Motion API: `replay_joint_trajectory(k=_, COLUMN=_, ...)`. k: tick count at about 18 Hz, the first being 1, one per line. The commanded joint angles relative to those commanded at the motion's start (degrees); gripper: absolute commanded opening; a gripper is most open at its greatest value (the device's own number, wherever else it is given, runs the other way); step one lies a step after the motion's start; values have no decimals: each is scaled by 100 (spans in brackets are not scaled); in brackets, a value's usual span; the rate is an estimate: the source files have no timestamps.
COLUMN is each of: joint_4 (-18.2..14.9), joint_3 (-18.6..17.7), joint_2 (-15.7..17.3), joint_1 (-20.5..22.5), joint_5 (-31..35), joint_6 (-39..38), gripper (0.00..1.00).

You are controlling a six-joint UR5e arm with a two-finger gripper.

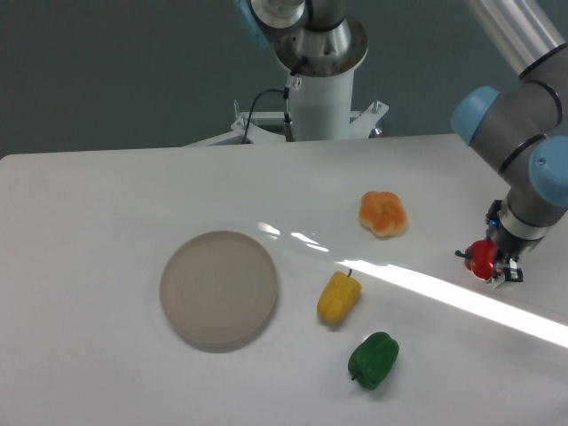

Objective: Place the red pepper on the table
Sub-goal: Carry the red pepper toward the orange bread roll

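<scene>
Near the table right edge, gripper clasping red pepper

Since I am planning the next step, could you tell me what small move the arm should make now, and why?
Probably lower straight down, then open. The gripper is shut on the red pepper near the table's right edge, apparently above a bare patch, well away from the green pepper.

plate; yellow pepper; green pepper

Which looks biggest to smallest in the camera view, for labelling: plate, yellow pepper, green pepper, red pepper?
1. Round beige-grey plate
2. Glossy yellow pepper and green pepper: too alike to rank
3. Small red pepper, partly hidden in the end effector
</scene>
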Motion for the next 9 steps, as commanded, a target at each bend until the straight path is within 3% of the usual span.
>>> replay_joint_trajectory(k=5, joint_4=9, joint_3=-159, joint_2=9, joint_1=17, joint_5=-9, joint_6=194, gripper=67)
replay_joint_trajectory(k=9, joint_4=122, joint_3=-536, joint_2=123, joint_1=35, joint_5=-35, joint_6=159, gripper=67)
